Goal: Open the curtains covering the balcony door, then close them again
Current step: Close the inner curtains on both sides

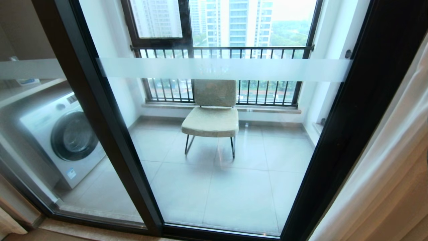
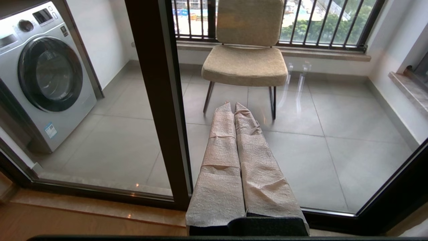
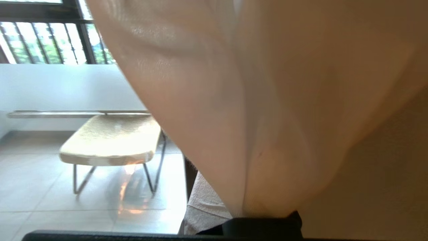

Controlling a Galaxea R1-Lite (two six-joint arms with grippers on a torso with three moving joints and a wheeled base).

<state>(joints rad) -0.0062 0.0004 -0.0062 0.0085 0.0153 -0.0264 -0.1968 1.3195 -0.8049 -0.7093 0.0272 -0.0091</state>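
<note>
Curtains [image 1: 384, 160] stand gathered at the right of the bared balcony door [image 1: 214, 140]; right gripper [image 3: 217, 207] pinches their fabric, left gripper [image 2: 234, 110] idle, pressed together; closing step judged begun, calling for a steady leftward draw

Your left gripper [image 2: 234, 106]: padded fingers [image 2: 222, 134] pressed together, pointing forward, idle. Your right gripper [image 3: 234, 207]: closed, one padded finger [image 3: 204, 204] showing, pinching the curtains [image 3: 267, 117].
</note>
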